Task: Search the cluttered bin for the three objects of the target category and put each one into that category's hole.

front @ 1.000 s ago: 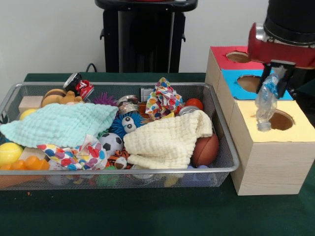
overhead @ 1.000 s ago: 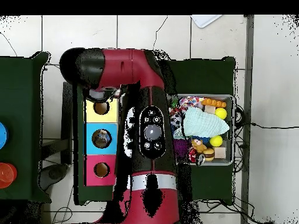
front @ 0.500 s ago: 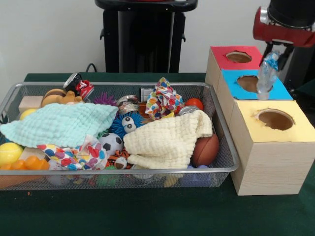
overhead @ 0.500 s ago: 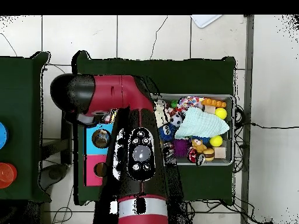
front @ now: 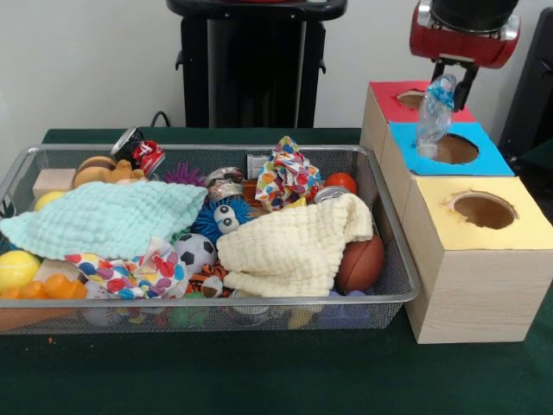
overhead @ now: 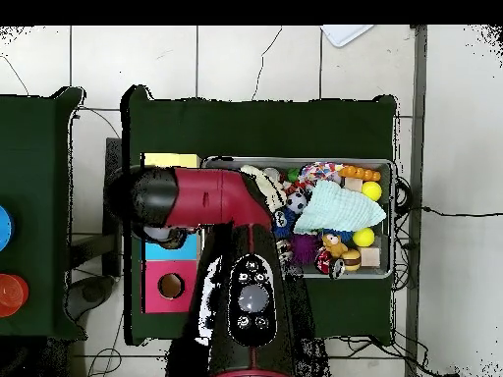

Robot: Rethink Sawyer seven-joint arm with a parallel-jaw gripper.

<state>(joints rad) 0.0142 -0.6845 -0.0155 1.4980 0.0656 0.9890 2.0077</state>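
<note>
My gripper (front: 449,79) hangs at the upper right, shut on the top of a crushed clear plastic bottle (front: 435,114). The bottle dangles slightly tilted above the blue box (front: 486,161), near the left rim of its hole (front: 455,149). Behind it stands the red box (front: 390,93) with its hole (front: 416,99); in front is the yellow box (front: 527,226) with its hole (front: 484,210). In the overhead view the red arm (overhead: 211,196) hides the gripper, the bottle and most of the blue box; the yellow box (overhead: 170,160) and red box (overhead: 157,299) show on either side.
The wire bin (front: 404,278) left of the boxes holds a mint cloth (front: 112,216), a cream cloth (front: 294,246), a patterned cloth (front: 289,177), a brown ball (front: 361,264), a soccer ball (front: 196,251), a yellow ball (front: 15,268) and a red can (front: 144,151).
The gripper has carried the bottle from above the yellow hole back and to the left, to above the blue box, and a little lower. The bin's contents have not moved.
</note>
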